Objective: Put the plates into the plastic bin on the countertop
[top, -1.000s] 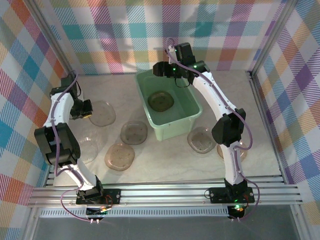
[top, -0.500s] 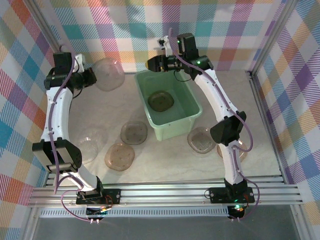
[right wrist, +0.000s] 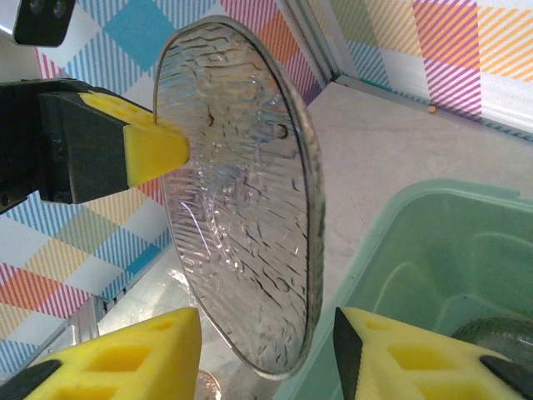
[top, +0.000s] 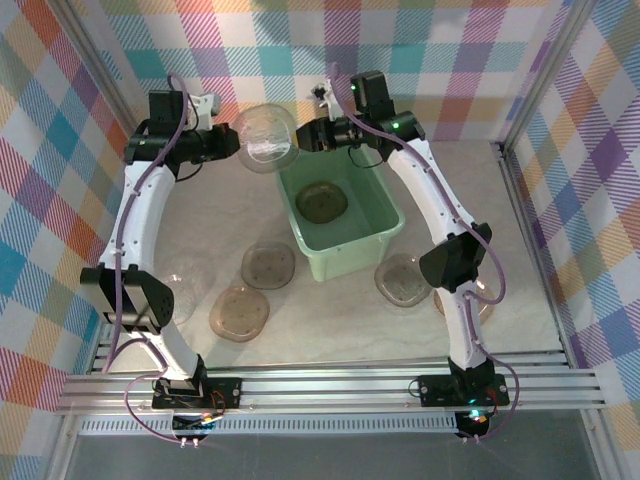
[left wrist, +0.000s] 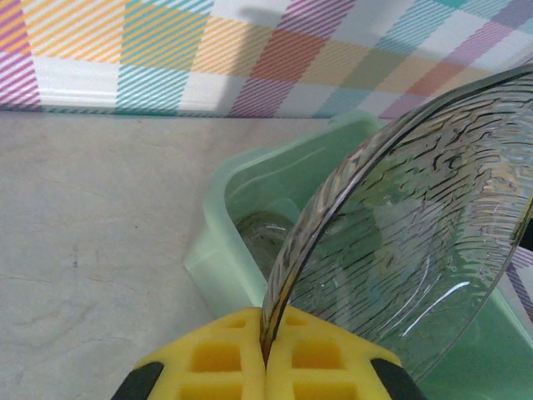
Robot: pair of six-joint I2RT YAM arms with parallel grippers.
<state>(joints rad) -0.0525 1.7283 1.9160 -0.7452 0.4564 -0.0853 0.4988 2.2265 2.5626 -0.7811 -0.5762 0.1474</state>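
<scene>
Upper centre: the left gripper (top: pixel 232 143) is pinching a plate (top: pixel 268 138) by its rim above the bin (top: pixel 350 262); the right gripper (right wrist: pixel 266 333) is standing open around the opposite edge, perhaps for a handover.

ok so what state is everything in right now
bin: upright, one plate inside
plate in bin: flat on the bottom
held plate: lifted, on edge near the bin's far corner
left gripper: shut on the held plate's rim
right gripper: open, a finger either side of that plate's edge
plates on the countertop: flat, outside the bin
</scene>
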